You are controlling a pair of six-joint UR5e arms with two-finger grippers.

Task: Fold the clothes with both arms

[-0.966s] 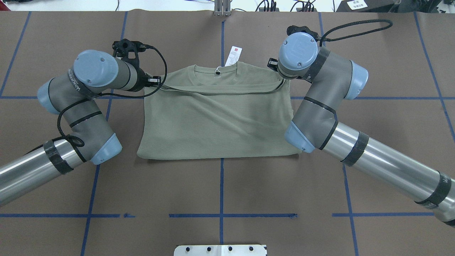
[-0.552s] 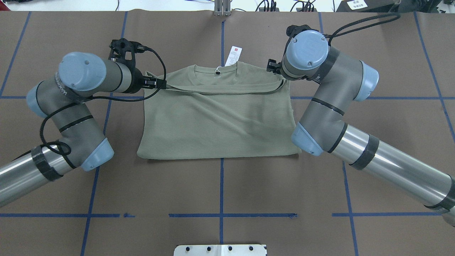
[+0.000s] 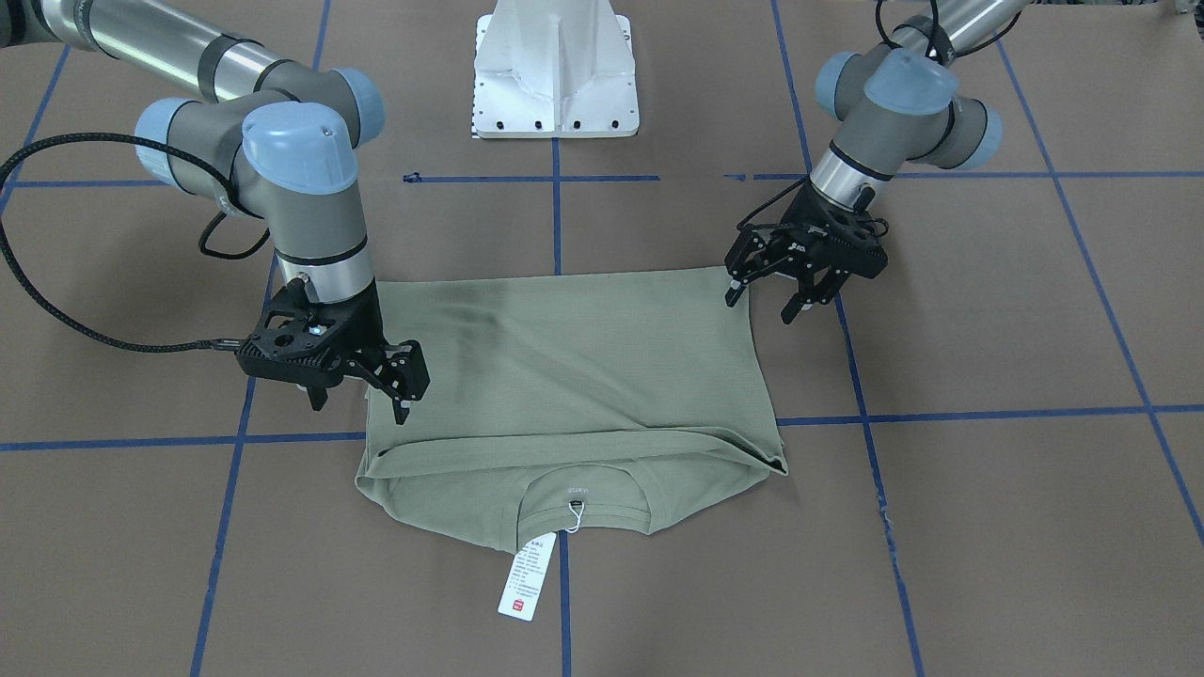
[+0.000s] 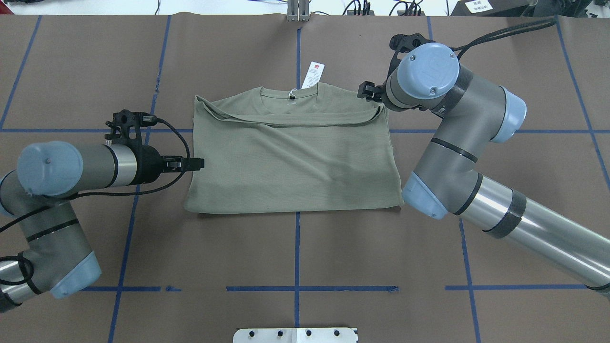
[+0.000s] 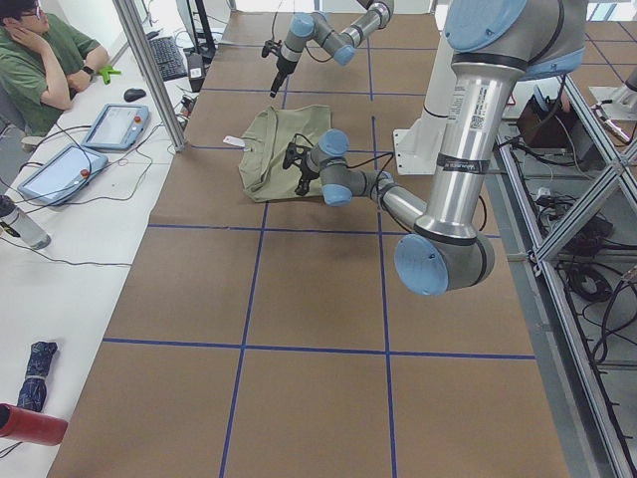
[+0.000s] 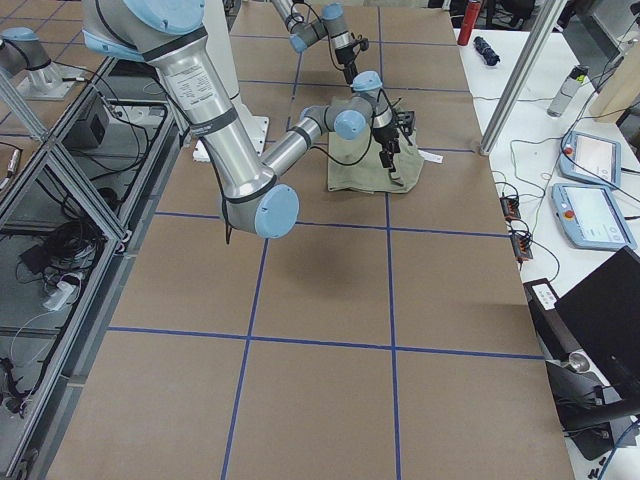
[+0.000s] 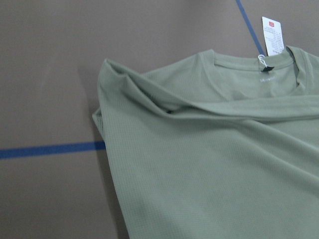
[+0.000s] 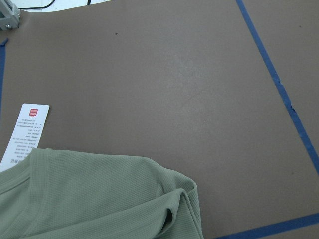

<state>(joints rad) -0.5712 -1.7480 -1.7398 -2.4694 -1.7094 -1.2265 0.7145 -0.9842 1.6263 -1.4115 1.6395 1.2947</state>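
The olive-green clothes (image 4: 290, 157) (image 3: 564, 367) lie flat on the brown table, folded once, the hem edge laid just below the collar. A white hang tag (image 4: 314, 75) (image 3: 527, 575) sticks out past the collar. My left gripper (image 3: 760, 306) (image 4: 198, 163) stands open at the shirt's left edge near the folded bottom corner, holding nothing. Over the shirt's right shoulder corner my right gripper (image 3: 359, 406) is open too, with no cloth between its fingers. The left wrist view shows the left shoulder corner (image 7: 129, 89); the right wrist view shows the right one (image 8: 169, 199).
The white pedestal base (image 3: 555, 75) (image 4: 295, 335) stands at the robot's side of the table. Blue tape lines (image 4: 298, 247) cross the brown surface. A person (image 5: 50, 50) sits at a side table with tablets (image 5: 114, 124) beyond the far edge.
My left gripper let go of the fold's corner at the left shoulder and drew back toward the robot along the shirt's left edge. The right arm shifted slightly outward.
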